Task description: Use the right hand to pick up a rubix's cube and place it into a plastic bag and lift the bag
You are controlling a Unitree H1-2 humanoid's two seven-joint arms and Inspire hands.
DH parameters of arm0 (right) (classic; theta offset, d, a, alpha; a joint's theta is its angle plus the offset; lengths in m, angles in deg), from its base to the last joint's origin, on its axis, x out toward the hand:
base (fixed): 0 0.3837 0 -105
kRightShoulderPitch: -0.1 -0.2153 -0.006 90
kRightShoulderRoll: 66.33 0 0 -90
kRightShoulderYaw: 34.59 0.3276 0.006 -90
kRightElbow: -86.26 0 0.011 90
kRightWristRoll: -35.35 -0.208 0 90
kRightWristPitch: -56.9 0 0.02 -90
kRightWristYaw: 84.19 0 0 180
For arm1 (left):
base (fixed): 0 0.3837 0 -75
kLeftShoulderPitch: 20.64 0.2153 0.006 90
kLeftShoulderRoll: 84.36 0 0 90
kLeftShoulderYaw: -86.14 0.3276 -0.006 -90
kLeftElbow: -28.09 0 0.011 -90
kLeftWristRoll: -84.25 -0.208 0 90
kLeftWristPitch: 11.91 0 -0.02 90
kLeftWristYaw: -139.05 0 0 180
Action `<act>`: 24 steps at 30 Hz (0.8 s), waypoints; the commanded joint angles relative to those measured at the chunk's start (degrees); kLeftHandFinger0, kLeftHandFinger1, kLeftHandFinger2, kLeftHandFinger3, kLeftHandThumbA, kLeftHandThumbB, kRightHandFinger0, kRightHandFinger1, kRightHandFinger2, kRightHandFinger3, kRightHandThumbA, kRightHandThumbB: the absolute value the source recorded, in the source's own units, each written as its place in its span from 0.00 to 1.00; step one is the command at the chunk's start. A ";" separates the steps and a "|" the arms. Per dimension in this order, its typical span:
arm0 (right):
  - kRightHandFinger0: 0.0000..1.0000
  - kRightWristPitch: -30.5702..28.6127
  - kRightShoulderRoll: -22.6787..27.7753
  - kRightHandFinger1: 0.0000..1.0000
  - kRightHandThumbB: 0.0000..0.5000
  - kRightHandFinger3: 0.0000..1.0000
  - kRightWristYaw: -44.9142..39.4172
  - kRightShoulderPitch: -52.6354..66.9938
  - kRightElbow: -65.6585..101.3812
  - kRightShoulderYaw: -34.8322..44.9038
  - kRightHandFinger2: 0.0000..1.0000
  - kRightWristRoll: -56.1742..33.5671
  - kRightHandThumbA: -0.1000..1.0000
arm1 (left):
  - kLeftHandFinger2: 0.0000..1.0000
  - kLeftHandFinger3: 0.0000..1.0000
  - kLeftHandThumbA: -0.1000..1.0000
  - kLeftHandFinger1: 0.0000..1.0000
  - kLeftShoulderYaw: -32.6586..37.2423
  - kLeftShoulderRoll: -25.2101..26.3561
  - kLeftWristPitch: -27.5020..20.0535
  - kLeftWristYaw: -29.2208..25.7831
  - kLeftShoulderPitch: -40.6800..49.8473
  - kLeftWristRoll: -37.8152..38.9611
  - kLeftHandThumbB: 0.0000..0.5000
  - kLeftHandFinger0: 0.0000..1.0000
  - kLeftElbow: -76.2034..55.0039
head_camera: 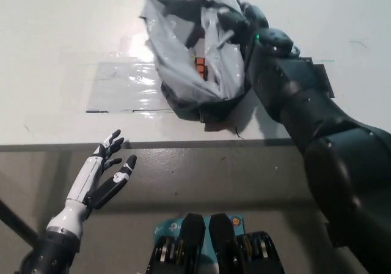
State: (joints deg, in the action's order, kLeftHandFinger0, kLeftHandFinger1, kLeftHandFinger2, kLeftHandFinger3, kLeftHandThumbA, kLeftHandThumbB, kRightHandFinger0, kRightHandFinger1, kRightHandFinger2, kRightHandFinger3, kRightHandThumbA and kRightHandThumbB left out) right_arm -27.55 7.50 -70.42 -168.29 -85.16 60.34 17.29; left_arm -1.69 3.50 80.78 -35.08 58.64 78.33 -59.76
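A grey plastic bag (183, 48) rests on the white table (55, 48), its mouth open toward the camera. Inside it a Rubik's cube (200, 69) shows orange and dark squares. My black right hand (241, 20) is at the bag's upper right edge, shut on the bag's plastic. My white left hand (104, 170) rests open at the lower left, just below the table's front edge.
A clear plastic sheet (125, 87) is taped flat on the table to the left of the bag. A dark bracket (321, 81) lies on the table behind my right forearm. The table's front edge (183, 144) runs across the middle of the picture.
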 commanded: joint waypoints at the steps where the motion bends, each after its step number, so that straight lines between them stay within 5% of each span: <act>1: 1.00 5.97 4.15 1.00 1.00 1.00 -4.89 -6.21 1.16 -25.90 1.00 27.70 0.89 | 1.00 1.00 0.69 1.00 0.30 0.70 -0.87 0.31 0.26 -0.89 0.28 0.92 -2.23; 5: 1.00 6.92 4.92 1.00 1.00 1.00 -6.20 -7.88 2.73 -30.22 1.00 28.97 0.90 | 1.00 1.00 0.69 1.00 0.25 0.60 -1.44 0.02 0.32 -0.98 0.30 0.91 -1.97; 10: 1.00 7.74 6.77 1.00 1.00 1.00 -8.26 -8.71 7.41 -31.21 1.00 25.98 0.75 | 1.00 1.00 0.69 1.00 0.65 0.88 -0.96 0.12 0.32 -1.72 0.26 0.90 -2.07; 24: 1.00 17.24 13.62 1.00 1.00 1.00 -12.35 -6.68 34.42 -28.11 1.00 24.63 0.88 | 1.00 1.00 0.57 1.00 0.65 0.78 -1.25 0.27 1.32 -1.52 0.25 0.88 -1.77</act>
State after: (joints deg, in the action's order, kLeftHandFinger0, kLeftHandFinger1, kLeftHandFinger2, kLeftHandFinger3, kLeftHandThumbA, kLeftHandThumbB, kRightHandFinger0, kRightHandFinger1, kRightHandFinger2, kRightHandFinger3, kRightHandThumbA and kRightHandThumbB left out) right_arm -15.54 17.85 -78.93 -169.72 -60.04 30.26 38.78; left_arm -1.25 3.49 80.93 -35.08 60.26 77.59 -59.79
